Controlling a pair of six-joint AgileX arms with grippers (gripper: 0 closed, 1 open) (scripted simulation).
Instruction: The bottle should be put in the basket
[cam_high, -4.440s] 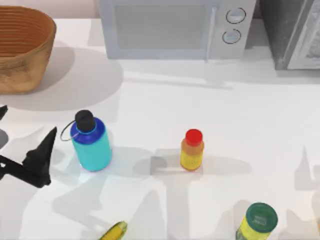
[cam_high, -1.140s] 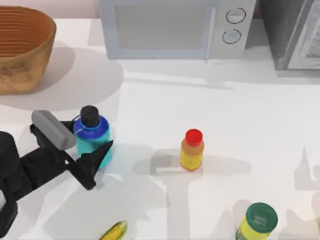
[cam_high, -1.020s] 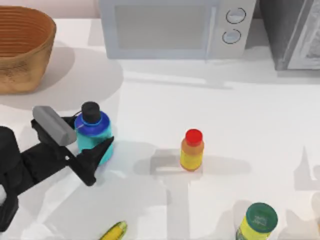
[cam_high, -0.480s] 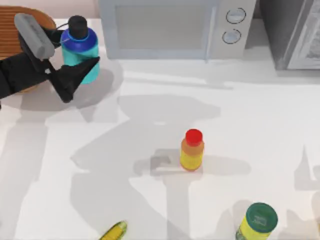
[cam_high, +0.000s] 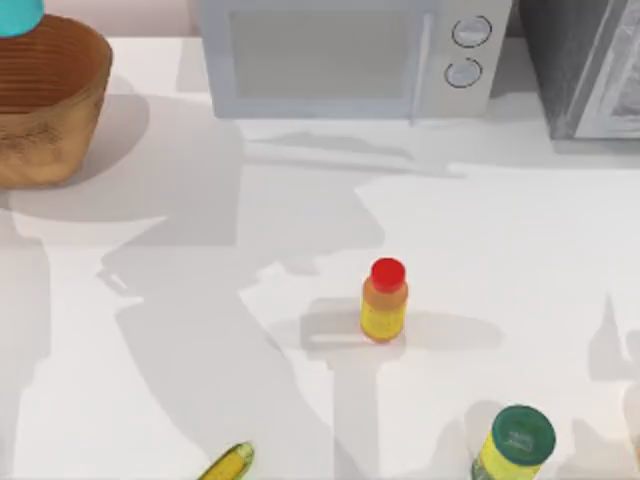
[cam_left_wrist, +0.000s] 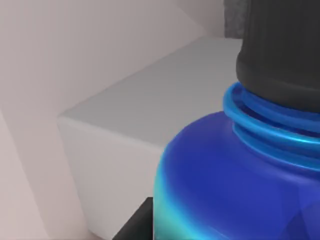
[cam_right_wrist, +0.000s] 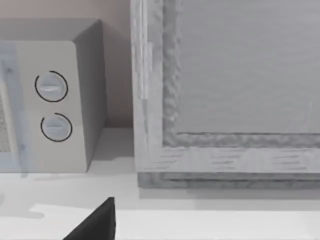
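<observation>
The bottle (cam_high: 18, 14) hangs at the top view's far back left corner, above the rim of the basket (cam_high: 50, 140); its cyan lower body is what shows there. In the left wrist view the bottle (cam_left_wrist: 235, 185) is very close, with its blue shoulder and black screw cap. My left gripper is shut on it, and one black finger (cam_left_wrist: 134, 227) lies against its side. The wicker basket stands on the table at the back left, with its ribbed brown inside open upward. A black part of my right gripper (cam_right_wrist: 97, 224) hangs before the microwave and a grey cabinet.
A microwave (cam_high: 350, 55) stands along the back, with a grey cabinet (cam_high: 590, 65) to its right. A small yellow-orange bottle with a red cap (cam_high: 384, 300) stands mid-table. A yellow container with a green lid (cam_high: 515, 445) and a yellow cob (cam_high: 228, 465) sit at the front edge.
My left gripper lifted the bottle off the front-left of the table and carried it back and left. It now hangs over the basket, and the arm has left the top view.
</observation>
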